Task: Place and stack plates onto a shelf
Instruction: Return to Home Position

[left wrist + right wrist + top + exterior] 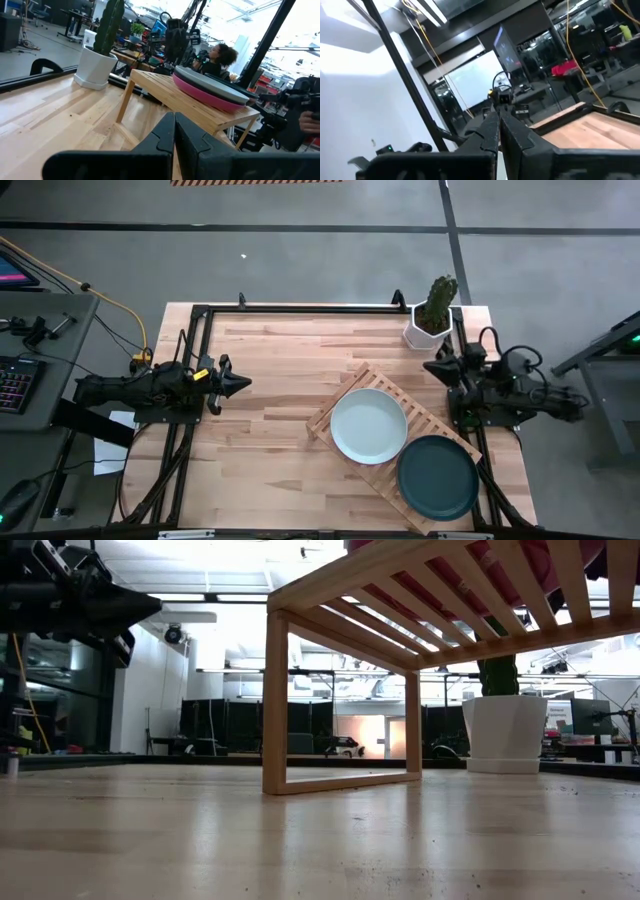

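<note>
The shelf of light wooden slats lies slantwise on the table's right half. On its far-left half rests a stack of plates topped by a pale mint plate. The left wrist view shows a magenta plate under a dark grey one. A dark teal plate rests on the shelf's near-right end. My left gripper is shut and empty at the table's left, pointing level toward the shelf. My right gripper is shut and empty at the right edge, next to the cactus pot.
A white pot with a cactus stands at the table's far right corner, close to my right gripper. A black frame runs along the far and side edges. Bare tabletop lies between my left gripper and the shelf. A person sits beyond the table.
</note>
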You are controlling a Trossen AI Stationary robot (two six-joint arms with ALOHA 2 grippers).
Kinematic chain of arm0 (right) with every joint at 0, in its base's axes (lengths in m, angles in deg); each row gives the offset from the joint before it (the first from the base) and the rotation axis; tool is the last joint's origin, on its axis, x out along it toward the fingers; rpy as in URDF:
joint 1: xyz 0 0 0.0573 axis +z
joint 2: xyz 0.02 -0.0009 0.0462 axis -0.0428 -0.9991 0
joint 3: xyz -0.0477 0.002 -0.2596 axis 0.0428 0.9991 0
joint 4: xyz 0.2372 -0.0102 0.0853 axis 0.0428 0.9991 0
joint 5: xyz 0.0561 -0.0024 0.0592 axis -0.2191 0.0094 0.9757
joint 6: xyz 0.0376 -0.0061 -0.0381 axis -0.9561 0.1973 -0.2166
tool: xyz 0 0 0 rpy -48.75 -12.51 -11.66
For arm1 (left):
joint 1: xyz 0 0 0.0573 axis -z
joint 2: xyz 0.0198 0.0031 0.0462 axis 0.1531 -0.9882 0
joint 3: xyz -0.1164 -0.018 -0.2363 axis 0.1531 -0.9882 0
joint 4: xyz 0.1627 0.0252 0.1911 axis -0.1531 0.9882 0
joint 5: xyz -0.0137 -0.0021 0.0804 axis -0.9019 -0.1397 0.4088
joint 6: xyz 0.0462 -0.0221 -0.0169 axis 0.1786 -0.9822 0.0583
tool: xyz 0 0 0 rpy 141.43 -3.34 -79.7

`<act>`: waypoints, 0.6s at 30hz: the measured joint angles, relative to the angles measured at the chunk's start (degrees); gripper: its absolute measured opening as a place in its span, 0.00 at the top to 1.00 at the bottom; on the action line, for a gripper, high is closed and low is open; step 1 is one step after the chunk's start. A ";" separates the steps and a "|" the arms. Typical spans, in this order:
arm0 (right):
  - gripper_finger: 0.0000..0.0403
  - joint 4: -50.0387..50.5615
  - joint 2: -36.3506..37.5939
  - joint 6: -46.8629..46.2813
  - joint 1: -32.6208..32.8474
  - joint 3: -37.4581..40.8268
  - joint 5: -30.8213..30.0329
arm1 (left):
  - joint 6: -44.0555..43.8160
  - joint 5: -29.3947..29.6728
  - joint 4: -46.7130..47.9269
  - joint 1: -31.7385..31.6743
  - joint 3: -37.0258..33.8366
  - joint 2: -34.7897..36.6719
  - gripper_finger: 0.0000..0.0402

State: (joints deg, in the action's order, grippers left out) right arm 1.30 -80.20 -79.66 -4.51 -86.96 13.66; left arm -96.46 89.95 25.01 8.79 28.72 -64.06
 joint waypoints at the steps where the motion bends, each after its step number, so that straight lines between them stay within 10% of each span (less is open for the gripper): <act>1: 1.00 -0.63 0.47 -0.48 0.00 0.75 0.10 | 0.00 0.00 0.00 -0.02 0.00 0.00 1.00; 18: 1.00 -5.47 0.43 4.50 7.23 6.34 -5.25 | 0.00 0.00 -0.02 -0.02 0.00 -0.02 1.00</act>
State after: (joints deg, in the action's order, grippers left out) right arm -4.18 -79.77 -75.16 2.73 -80.62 8.41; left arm -96.46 89.95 24.99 8.77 28.72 -64.08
